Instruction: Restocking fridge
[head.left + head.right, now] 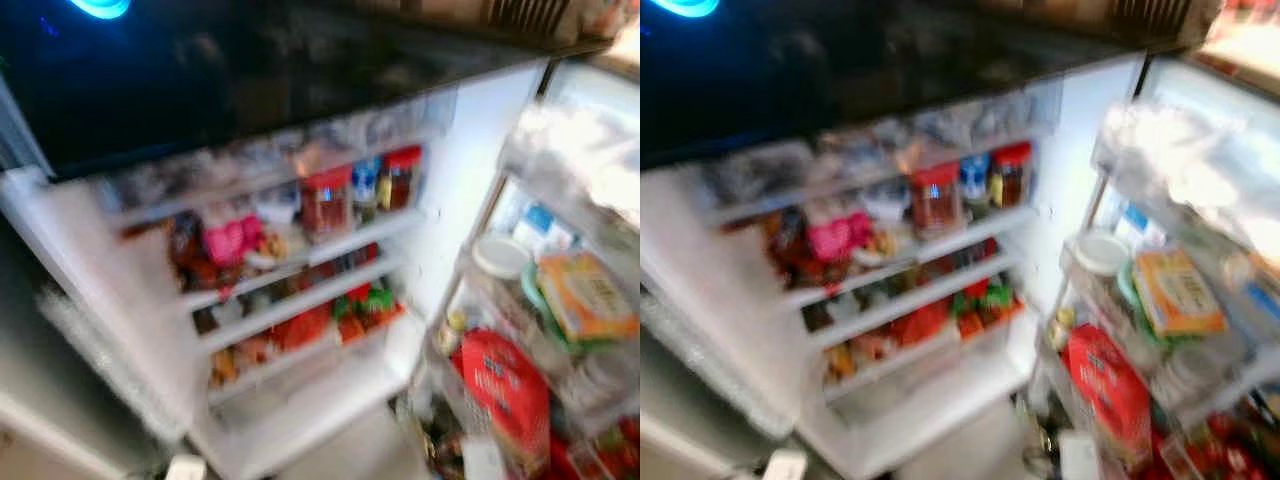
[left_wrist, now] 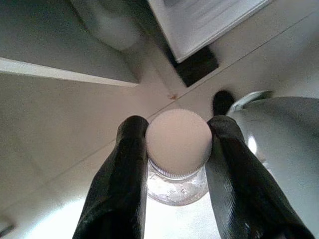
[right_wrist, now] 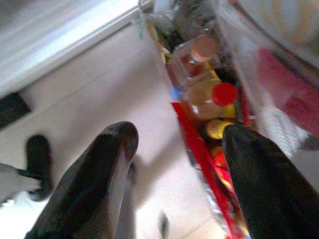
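Your head cameras look, with blur, into an open fridge (image 1: 470,190). Its white shelves (image 1: 300,300) run across the centre of the frame, stocked with blurred jars and packets. Two red-lidded jars (image 1: 328,200) stand on the upper shelf, just right of centre, with pink packets (image 1: 228,240) to their left. On the right side of the frame the open door's racks (image 1: 480,400) carry a red bag (image 1: 508,385), a yellow-orange carton (image 1: 585,295) and a white-lidded tub (image 1: 500,255).

Your left gripper (image 2: 177,144) is clamped on a clear bottle (image 2: 178,185) with a white cap (image 2: 178,142); one black finger presses each side of the cap, with pale floor (image 2: 60,129) beyond it in the wrist view.

Your right gripper (image 3: 177,149) holds nothing and its fingers stand well apart. Past them, in the upper right of that wrist view, a door rack holds bottles, one with a red cap (image 3: 224,93) and one with a tan cap (image 3: 203,47).
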Motion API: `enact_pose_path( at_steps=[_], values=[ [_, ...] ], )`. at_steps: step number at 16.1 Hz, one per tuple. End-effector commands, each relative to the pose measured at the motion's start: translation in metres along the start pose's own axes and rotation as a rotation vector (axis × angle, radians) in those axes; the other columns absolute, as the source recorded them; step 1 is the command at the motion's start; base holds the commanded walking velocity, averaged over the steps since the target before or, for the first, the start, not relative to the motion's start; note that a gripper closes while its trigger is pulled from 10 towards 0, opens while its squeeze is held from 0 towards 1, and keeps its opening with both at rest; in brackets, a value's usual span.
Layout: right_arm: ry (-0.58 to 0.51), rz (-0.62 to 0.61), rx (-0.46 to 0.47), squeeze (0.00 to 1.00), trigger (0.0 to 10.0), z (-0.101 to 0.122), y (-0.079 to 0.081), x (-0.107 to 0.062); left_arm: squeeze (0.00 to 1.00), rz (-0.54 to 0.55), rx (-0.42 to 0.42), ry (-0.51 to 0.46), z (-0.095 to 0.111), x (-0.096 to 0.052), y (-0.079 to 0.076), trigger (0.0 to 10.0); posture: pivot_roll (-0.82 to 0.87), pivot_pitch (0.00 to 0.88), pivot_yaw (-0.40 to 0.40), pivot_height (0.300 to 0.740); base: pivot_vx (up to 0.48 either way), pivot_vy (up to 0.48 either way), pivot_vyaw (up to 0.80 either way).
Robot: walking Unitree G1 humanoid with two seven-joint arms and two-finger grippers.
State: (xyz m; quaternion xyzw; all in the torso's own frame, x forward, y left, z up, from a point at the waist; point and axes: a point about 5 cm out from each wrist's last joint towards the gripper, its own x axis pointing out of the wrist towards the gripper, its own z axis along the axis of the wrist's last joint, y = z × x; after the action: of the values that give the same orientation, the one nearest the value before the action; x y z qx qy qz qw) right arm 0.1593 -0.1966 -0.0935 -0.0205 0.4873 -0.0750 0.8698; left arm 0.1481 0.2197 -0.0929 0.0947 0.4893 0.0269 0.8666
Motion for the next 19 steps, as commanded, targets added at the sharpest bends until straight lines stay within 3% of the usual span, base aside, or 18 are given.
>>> enact_pose_path(
  at_steps=[1,7,19],
  values=[
    [0.016,-0.025,-0.006,0.0,10.0,-0.0062,-0.0097,-0.001,0.0,-0.011,-0.004,-0.013,0.0056,0.0012,-0.0041,10.0,0.01,0.0,0.026,0.74,0.337,0.0,0.0],
    [0.016,-0.025,-0.007,0.0,10.0,-0.0061,-0.0097,-0.001,0.0,-0.011,-0.004,-0.013,0.0056,0.0012,-0.0042,10.0,0.01,0.0,0.026,0.74,0.337,0.0,0.0],
    [-0.001,0.011,-0.029,0.0,10.0,-0.0041,-0.0081,-0.0009,0.0,-0.016,0.013,-0.012,0.0061,0.0013,-0.0039,10.0,0.01,0.0,0.027,0.74,0.0,-0.207,0.0]
  ],
)
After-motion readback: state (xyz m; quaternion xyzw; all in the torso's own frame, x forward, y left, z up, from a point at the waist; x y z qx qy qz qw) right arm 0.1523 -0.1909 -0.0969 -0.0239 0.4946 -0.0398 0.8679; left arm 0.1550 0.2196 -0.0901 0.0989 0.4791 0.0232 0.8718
